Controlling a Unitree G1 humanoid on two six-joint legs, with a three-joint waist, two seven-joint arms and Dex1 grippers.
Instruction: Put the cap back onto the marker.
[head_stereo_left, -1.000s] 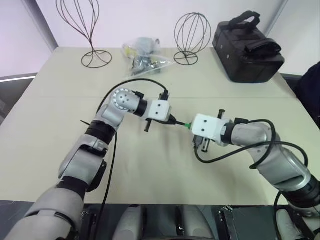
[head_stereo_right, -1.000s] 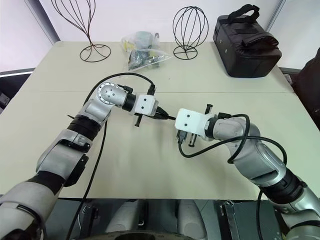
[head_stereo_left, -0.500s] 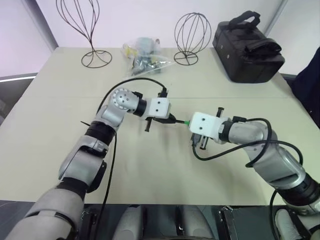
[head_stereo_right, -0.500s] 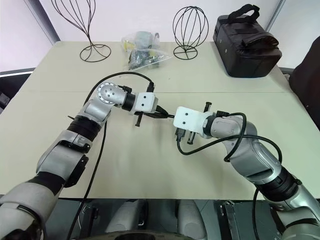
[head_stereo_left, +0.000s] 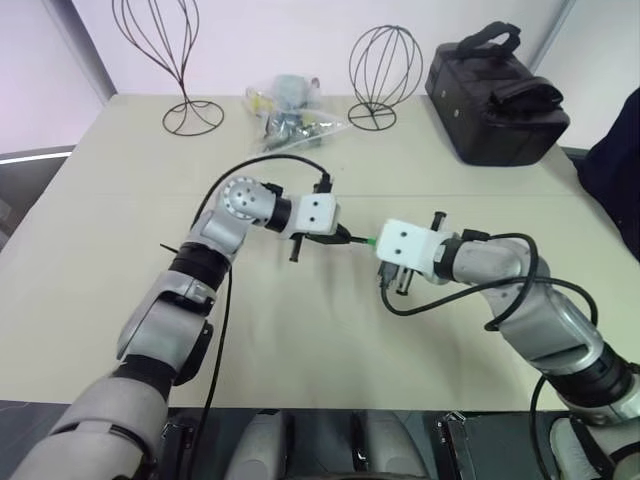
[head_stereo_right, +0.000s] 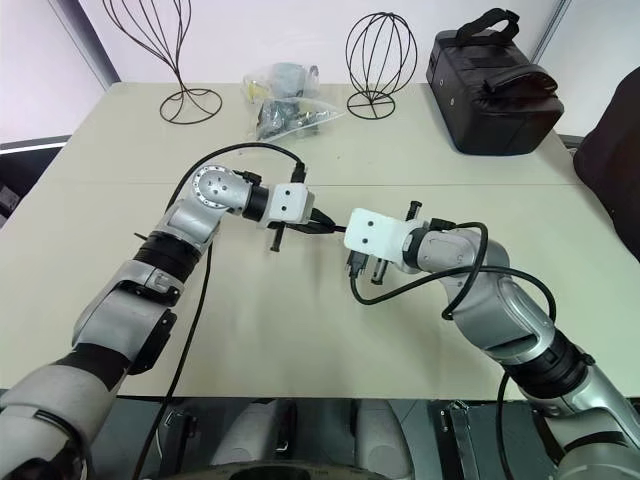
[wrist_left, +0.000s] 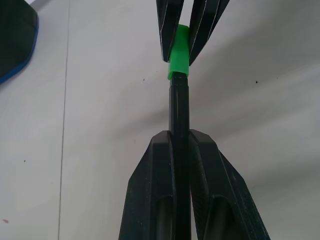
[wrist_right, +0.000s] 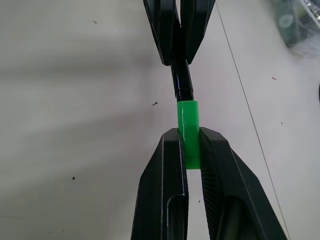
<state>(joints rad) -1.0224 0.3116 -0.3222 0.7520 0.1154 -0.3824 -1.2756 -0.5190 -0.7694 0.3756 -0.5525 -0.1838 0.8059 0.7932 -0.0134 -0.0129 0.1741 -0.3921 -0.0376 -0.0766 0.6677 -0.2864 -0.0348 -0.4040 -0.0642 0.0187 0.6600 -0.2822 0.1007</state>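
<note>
Left gripper clamped on marker; right gripper pinching cap, cap mouth over marker tip, above bench.

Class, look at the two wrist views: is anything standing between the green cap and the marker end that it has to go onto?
Nothing visible does. The right gripper holds the cap and the left gripper holds the marker. Cap and marker are in line, and the cap's mouth already meets the marker's end above the table.
</note>
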